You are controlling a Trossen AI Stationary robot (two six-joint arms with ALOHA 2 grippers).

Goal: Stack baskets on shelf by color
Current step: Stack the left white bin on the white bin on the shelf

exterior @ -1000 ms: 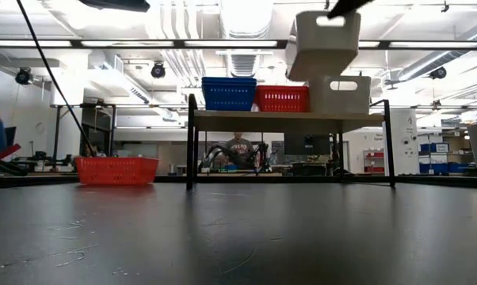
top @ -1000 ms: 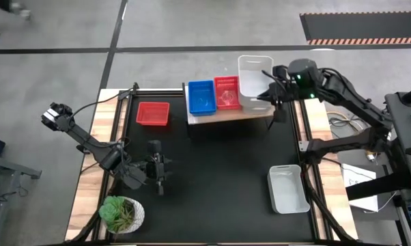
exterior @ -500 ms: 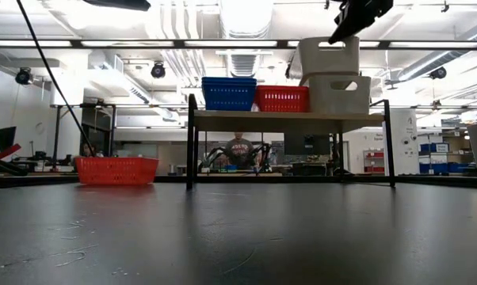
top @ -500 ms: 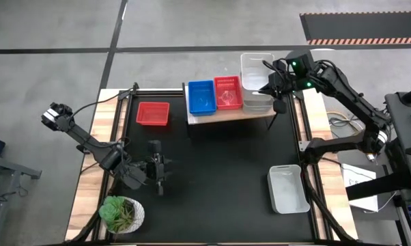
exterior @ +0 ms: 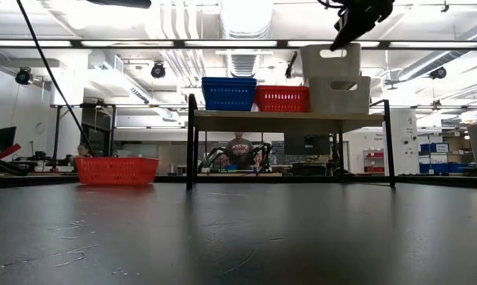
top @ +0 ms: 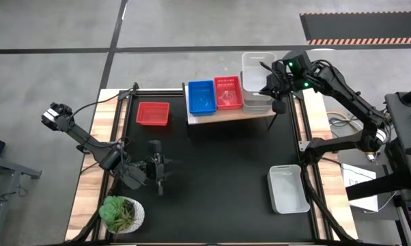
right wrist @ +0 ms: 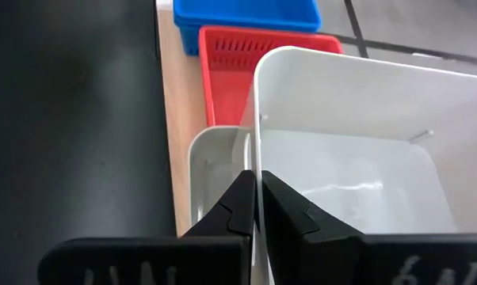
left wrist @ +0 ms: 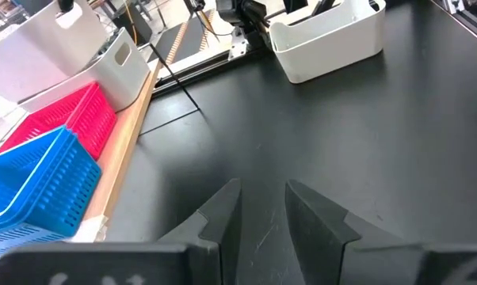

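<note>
On the light-wood shelf (top: 226,113) stand a blue basket (top: 201,96), a red basket (top: 227,92) and a white basket (exterior: 339,93). A second white basket (top: 257,72) sits nested in that white one. My right gripper (right wrist: 255,207) is shut on the upper one's rim; it also shows in the low view (exterior: 348,30). A red basket (top: 153,113) and a white basket (top: 288,188) rest on the black table. My left gripper (left wrist: 262,218) is open and empty, low over the table's near left (top: 159,179). My right gripper holds the upper white basket by the rim of its near end wall (right wrist: 255,158), toward the right corner. One finger is inside the basket and one outside. The fingers slant down from the table's right. The basket sits upright, nested in the lower white basket (right wrist: 215,162).
A round potted green plant (top: 121,213) stands at the table's near left corner. Wooden strips edge the table's left (top: 96,157) and right sides. Cables run along the left arm (top: 82,137). People and benches show in the room behind.
My right gripper has gone down and slightly toward the far edge with the white basket. The basket was tilted and clear above the shelf; it now sits level, nested in the white basket on the shelf. The gripper stays shut on its rim.
</note>
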